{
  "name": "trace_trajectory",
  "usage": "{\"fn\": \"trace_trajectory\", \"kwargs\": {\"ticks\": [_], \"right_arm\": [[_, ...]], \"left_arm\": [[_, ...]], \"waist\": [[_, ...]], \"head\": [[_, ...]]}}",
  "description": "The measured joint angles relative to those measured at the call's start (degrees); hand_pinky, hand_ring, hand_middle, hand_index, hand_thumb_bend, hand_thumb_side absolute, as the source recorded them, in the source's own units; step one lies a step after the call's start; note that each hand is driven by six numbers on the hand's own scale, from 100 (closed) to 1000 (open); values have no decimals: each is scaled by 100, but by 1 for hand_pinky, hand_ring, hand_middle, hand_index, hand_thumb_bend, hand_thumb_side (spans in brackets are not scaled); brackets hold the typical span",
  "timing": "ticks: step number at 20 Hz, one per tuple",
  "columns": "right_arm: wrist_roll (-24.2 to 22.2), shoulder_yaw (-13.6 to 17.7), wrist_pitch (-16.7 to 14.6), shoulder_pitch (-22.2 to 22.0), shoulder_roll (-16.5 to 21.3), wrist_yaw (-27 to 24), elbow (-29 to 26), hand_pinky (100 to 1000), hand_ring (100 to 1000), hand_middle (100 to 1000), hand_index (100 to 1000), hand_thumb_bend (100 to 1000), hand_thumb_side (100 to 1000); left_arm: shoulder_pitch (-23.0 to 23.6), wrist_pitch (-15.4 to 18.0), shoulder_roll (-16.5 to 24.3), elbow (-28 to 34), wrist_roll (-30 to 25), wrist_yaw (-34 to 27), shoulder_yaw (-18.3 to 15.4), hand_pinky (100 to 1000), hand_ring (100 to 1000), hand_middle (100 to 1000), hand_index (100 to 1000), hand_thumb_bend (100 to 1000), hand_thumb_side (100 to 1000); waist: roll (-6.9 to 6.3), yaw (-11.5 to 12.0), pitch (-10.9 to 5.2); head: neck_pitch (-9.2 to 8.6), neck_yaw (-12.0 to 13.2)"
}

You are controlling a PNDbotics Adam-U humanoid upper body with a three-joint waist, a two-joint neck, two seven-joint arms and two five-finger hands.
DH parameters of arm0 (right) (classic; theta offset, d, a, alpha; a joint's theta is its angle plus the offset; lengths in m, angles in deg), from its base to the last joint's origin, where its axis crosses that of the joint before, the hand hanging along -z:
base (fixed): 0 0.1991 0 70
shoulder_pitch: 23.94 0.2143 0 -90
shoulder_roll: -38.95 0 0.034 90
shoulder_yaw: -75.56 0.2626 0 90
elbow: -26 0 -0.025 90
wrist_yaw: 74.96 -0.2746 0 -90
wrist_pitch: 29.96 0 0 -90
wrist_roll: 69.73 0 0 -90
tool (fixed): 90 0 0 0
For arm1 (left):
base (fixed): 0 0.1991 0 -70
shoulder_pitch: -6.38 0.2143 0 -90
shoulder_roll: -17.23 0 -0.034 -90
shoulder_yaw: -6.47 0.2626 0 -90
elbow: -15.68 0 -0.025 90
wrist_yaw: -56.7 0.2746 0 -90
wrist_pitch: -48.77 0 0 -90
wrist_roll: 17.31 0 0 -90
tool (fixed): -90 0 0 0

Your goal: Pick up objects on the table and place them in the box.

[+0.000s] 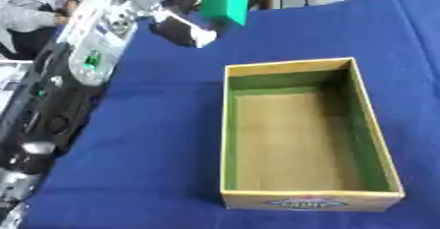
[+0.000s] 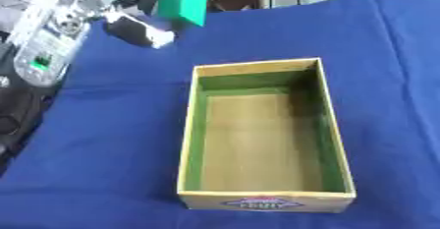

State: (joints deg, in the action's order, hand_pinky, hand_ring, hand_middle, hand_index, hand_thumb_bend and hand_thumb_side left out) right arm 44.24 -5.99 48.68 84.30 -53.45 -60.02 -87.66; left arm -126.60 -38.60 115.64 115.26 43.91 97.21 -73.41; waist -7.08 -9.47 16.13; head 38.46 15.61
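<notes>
Your left hand (image 1: pixel 176 24) pinches the green block (image 1: pixel 225 2) up high so you can carry it to the empty box (image 1: pixel 378 149).

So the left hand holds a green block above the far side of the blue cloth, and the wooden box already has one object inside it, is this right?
Not quite. The left hand does hold the green block above the far side of the blue cloth, but the left eye view shows the wooden box with nothing inside, only its bare floor.
</notes>
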Motion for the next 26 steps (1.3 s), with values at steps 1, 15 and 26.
{"fn": "trace_trajectory", "kwargs": {"ticks": [1, 15, 26], "right_arm": [[2, 1, 1, -14, 1, 2, 0, 743, 810, 673, 772, 100, 885], [63, 35, -8, -95, 48, 55, 0, 743, 810, 672, 771, 100, 884], [74, 35, -10, -114, 49, 56, 0, 744, 812, 672, 771, 100, 881]], "left_arm": [[13, -3, -130, 40, -77, 82, 93, 108, 352, 156, 194, 100, 277], [-81, 497, -1240, -322, -1005, 1266, 951, 211, 432, 254, 305, 100, 295], [-99, 1259, -1363, -769, -1839, 2207, 1301, 610, 797, 745, 930, 402, 762]], "waist": [[-21, 27, -14], [-101, 171, -103], [-124, 172, -105]], "head": [[32, -49], [341, -572], [343, -613]]}}
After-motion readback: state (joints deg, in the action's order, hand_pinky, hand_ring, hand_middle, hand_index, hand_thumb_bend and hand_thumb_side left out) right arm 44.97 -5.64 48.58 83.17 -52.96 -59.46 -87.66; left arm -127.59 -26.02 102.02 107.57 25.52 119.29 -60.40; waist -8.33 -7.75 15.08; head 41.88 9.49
